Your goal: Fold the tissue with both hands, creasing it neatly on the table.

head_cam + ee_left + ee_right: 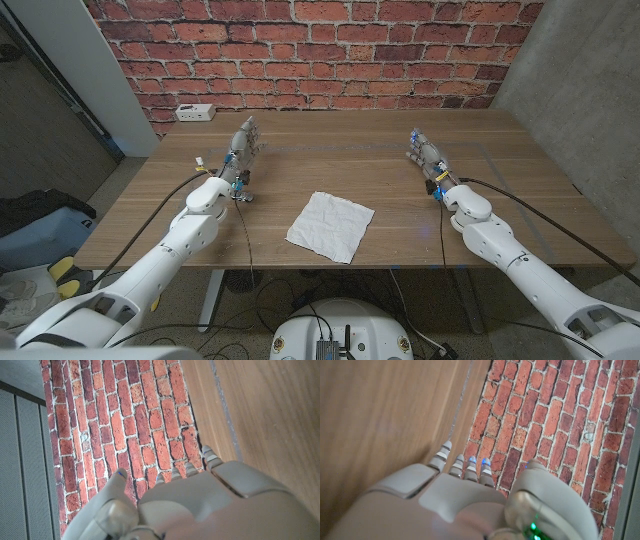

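Both arms reach in from the near corners and stretch out over the wooden worktop (330, 165), each robot hand parked well out to its own side. The left robot hand (241, 148) is held up over the left half of the worktop with its fingers pointing toward the brick wall (320, 50), spread slightly and holding nothing; in the left wrist view the left robot hand (200, 505) shows its pale back with the fingertips (210, 455) fanned toward the bricks and the thumb set apart. Over on the other side the right robot hand (425, 152) mirrors it, fingers extended toward the wall and empty; in the right wrist view the right robot hand (465, 505) has its fingertips (470, 467) lined up side by side with small gaps, blue lights glowing on some of them. Neither palm touches the wood. The tissue (330, 227) lies between the arms, near the front edge of the worktop, a white crinkled square turned at an angle, flat and unfolded, well apart from both hands. There is open wood all round it, with broad bare stretches toward the wall. A thin pale line is marked on the wood in a rectangle. A white power strip (195, 112) sits at the far left corner. Grey concrete wall (580, 80) stands on the right, and a blue bag (40, 235) lies on the floor at left.
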